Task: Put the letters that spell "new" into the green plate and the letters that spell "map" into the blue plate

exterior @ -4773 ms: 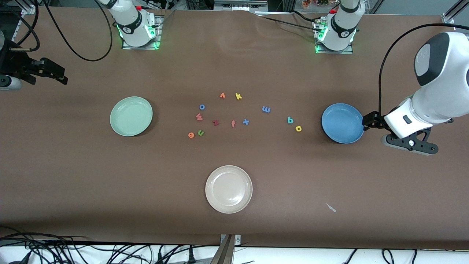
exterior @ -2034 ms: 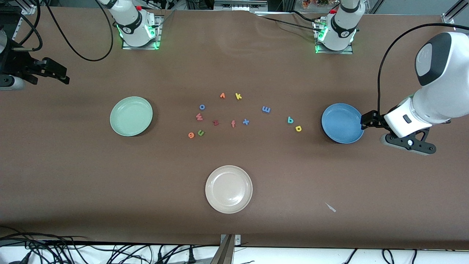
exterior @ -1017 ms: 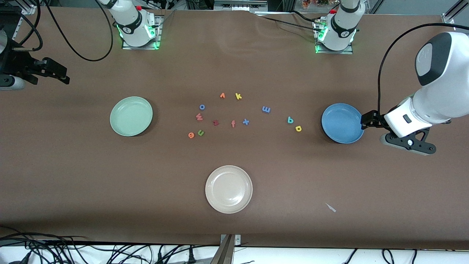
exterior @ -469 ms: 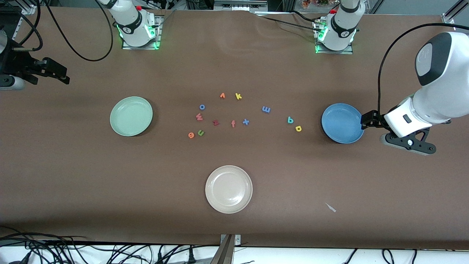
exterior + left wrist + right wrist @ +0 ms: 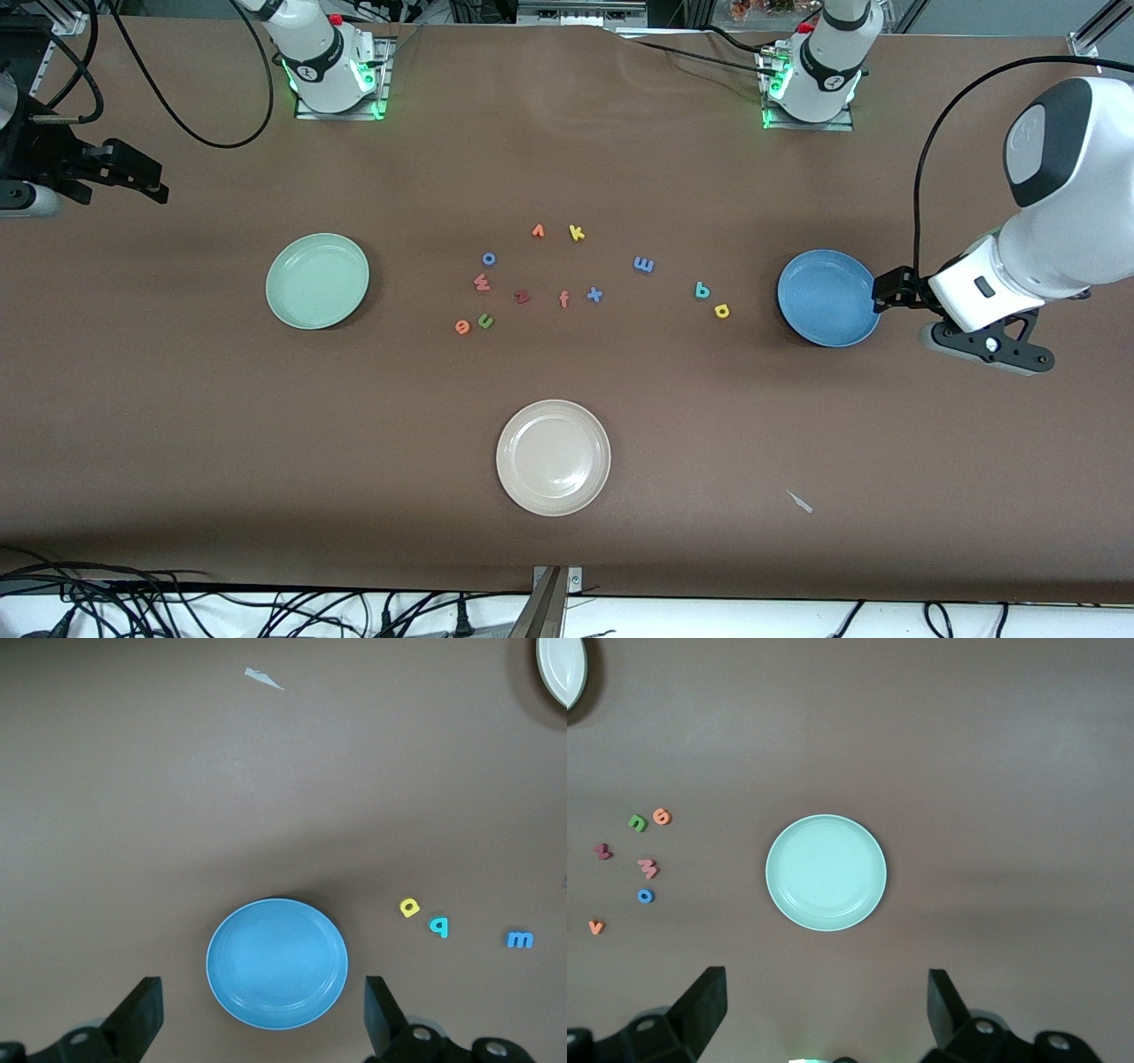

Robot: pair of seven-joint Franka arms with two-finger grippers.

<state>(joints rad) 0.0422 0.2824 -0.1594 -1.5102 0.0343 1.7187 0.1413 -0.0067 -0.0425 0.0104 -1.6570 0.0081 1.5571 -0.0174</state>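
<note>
Nothing is sorted yet: both target plates lie bare. The green plate [image 5: 317, 281] sits left of centre in the front view, the blue plate [image 5: 828, 297] at the right. The green n [image 5: 485, 320], orange e [image 5: 462, 327] and salmon w [image 5: 481, 283] cluster in the middle of the frame, near the green plate's side. The periwinkle m [image 5: 644, 264], teal a [image 5: 702, 290] and yellow p [image 5: 722, 310] lie closer to the blue plate.

The left hand [image 5: 263, 1019] hangs released, fingers spread wide, over the bench at the blue plate's edge. The right hand [image 5: 824, 1014] waits at the upper left of the front view, likewise released and holding nothing.

The main risk, I judge, is a wrong pick. The dark red z [image 5: 522, 297], orange f [image 5: 563, 299], blue x [image 5: 594, 294] and yellow k [image 5: 577, 233] sit among the wanted letters (colours repeat, too). The n and e almost touch, so fingers closing on one could nudge or lift the other. The letters are tiny and flat; a shallow descent may miss them.
</note>
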